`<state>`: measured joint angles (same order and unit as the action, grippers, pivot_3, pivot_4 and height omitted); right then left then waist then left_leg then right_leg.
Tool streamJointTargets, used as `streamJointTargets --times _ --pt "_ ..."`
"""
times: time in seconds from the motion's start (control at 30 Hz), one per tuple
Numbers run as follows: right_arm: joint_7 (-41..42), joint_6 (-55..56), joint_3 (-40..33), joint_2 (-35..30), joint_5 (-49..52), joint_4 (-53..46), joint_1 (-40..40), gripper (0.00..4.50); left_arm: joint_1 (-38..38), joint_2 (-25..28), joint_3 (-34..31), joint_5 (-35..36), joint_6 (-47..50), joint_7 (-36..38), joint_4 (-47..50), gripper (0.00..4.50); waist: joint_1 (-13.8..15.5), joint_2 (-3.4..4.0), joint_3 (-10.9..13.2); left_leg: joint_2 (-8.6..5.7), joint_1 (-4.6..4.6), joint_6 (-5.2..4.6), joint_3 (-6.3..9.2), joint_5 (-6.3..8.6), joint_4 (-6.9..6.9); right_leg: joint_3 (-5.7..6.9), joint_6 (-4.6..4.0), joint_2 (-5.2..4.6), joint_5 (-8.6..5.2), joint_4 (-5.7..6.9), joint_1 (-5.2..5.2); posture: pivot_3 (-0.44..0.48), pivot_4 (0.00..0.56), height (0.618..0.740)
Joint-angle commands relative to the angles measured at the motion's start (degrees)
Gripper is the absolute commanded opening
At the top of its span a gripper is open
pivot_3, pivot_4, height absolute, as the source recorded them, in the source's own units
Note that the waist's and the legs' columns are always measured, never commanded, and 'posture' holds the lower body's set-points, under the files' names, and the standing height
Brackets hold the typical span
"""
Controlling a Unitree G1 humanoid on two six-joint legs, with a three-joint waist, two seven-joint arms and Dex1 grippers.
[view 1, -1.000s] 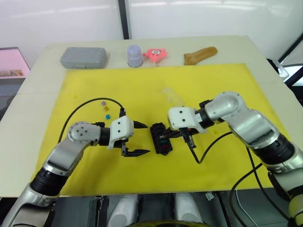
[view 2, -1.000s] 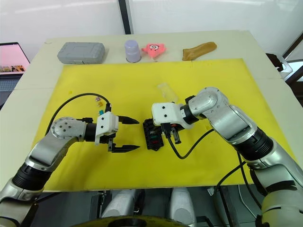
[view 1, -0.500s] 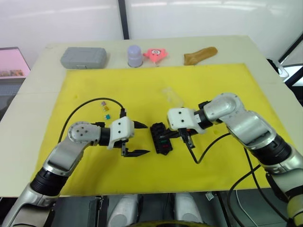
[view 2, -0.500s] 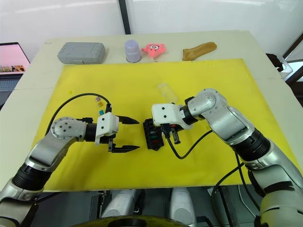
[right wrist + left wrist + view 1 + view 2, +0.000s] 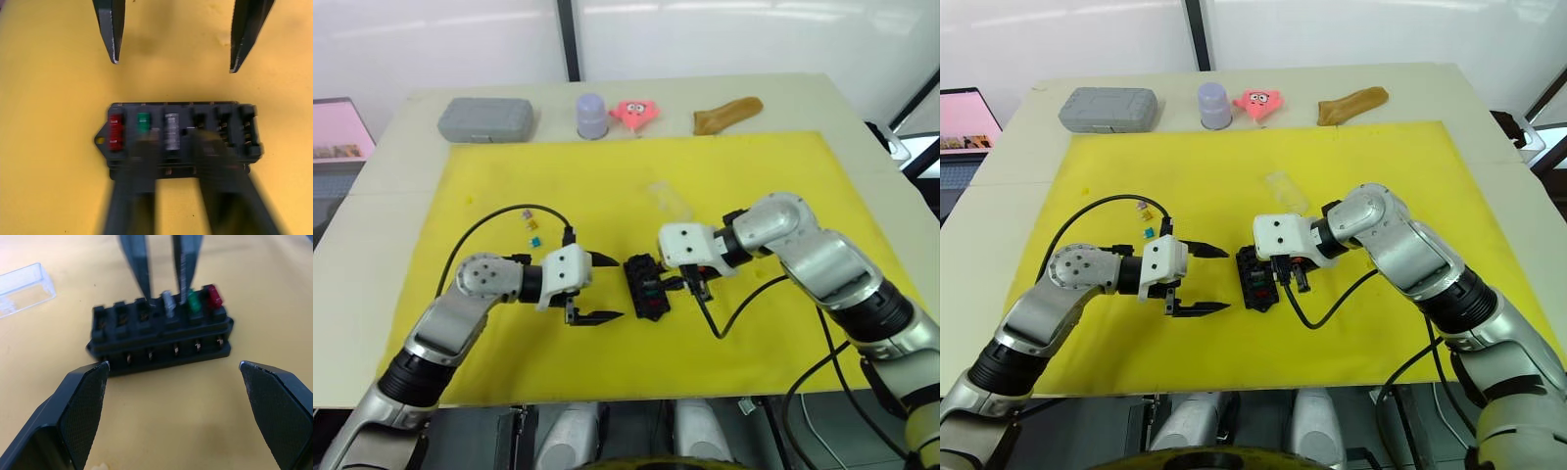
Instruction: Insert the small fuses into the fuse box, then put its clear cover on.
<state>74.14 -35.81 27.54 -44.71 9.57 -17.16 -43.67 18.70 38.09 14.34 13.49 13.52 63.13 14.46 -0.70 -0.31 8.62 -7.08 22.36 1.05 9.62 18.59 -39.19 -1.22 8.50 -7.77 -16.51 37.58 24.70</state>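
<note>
Right now I have the fuse box (image 5: 1257, 278) lying on the yellow mat (image 5: 1381, 176) near the middle of the bench (image 5: 1489, 108), between my two hands. Three of its slots are filled: a red fuse (image 5: 115, 133), a green fuse (image 5: 143, 121) and a white fuse (image 5: 171, 131) sit side by side at one end of the row, and the other slots in that row are bare.

My right hand (image 5: 1291, 279) is at the box from the right, its two black fingers (image 5: 138, 265) standing close together with a narrow gap, tips down at the top of the box around the white fuse; I cannot tell whether they are touching it. My left hand (image 5: 1205, 279) waits just left of the box with its fingers (image 5: 111, 28) spread wide apart and nothing between them, pointing toward the box but clear of it.

The clear cover (image 5: 1286, 190) lies on the mat behind the box, apart from it. A few loose fuses (image 5: 530, 224) sit on the mat to the far left of the box, beside the left arm's black cable (image 5: 499, 213).

Along the back edge of the bench, off the mat, I see a grey case (image 5: 1108, 108), a pale purple cup (image 5: 1214, 105), a pink toy (image 5: 1258, 102) and a brown object (image 5: 1353, 102).
</note>
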Motion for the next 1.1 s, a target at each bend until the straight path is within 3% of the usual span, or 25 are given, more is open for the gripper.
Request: streamJointTargets --times 0.03,0.3,0.4,0.5,0.53,1.1 --pt "-0.40 -2.86 -5.86 0.39 4.57 -3.62 -0.45 2.44 0.22 0.06 -0.69 0.16 -1.19 0.23 0.49 4.50 -0.01 0.00 0.00 0.00 0.00 0.00 0.00 0.00 0.00 0.00 0.00 0.00 0.00 0.00 0.00 0.000 0.150 0.740" --pt "-6.20 -1.92 -14.98 5.17 11.78 -4.04 6.89 2.44 0.89 -1.13 -0.17 1.31 -0.90 1.35 -0.08 4.50 0.04 -0.01 -0.01 0.00 0.00 0.00 0.01 0.00 0.00 0.01 0.00 0.00 0.00 0.01 -0.01 0.000 0.150 0.740" --pt "-7.90 2.41 -18.06 8.33 13.81 -3.69 11.64 1.55 1.41 -1.88 0.14 1.62 -0.31 1.74 -0.35 4.50 0.04 -0.01 -0.01 0.00 -0.01 0.00 0.03 0.00 -0.01 0.02 0.00 -0.01 0.00 0.03 -0.02 0.000 0.150 0.740" --pt "-8.15 4.65 -19.24 8.68 14.73 -3.53 16.55 0.15 2.33 -2.63 0.86 1.11 -0.35 2.01 -0.83 4.50 0.09 -0.02 -0.01 -0.02 -0.01 0.00 0.03 0.00 -0.04 0.02 0.00 -0.01 0.00 0.06 -0.02 0.000 0.150 0.740" --pt "-8.15 5.44 -19.23 8.56 14.63 -3.36 17.65 0.06 2.60 -2.77 1.00 0.96 -0.42 2.13 -1.02 4.50 0.05 -0.02 -0.01 -0.02 0.00 0.00 0.04 0.00 -0.04 0.03 0.00 -0.02 0.00 0.05 -0.02 0.000 0.150 0.740" --pt "-9.51 8.20 -14.86 6.21 9.41 -0.17 20.63 0.06 3.45 -2.99 0.94 -0.20 -1.14 2.88 -2.68 4.50 -0.03 -0.01 -0.01 -0.01 -0.03 0.00 0.03 0.00 -0.02 0.03 0.00 0.00 0.00 0.06 -0.04 0.000 0.150 0.740"
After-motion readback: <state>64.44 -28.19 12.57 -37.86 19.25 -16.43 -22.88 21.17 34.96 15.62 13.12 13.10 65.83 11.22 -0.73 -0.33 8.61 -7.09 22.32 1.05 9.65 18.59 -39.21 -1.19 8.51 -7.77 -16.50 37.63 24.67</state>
